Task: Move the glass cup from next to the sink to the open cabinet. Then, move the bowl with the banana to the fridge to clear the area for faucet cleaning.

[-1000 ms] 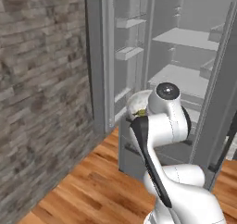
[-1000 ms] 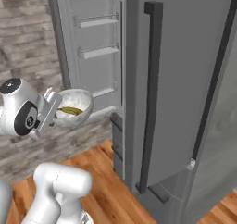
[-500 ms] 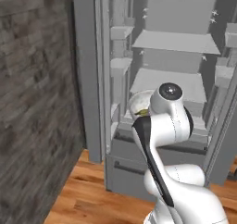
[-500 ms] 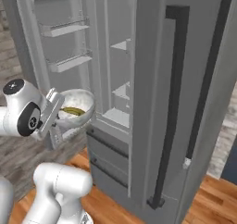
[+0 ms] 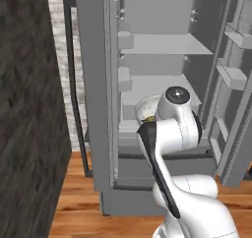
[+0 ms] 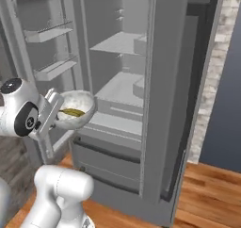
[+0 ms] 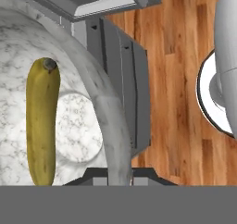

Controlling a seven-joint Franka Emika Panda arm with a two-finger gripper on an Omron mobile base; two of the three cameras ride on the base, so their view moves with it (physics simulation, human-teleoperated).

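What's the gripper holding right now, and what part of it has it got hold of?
The gripper holds the marble bowl by its rim, jaws closed on the near edge. The banana lies inside the bowl, which is in front of the open fridge.

A rendered home kitchen: a tall grey fridge stands open with bare shelves and door bins, beside a brick wall and above a wooden plank floor.

Both base views face the open fridge from the front; the hand view looks down, close over the bowl.
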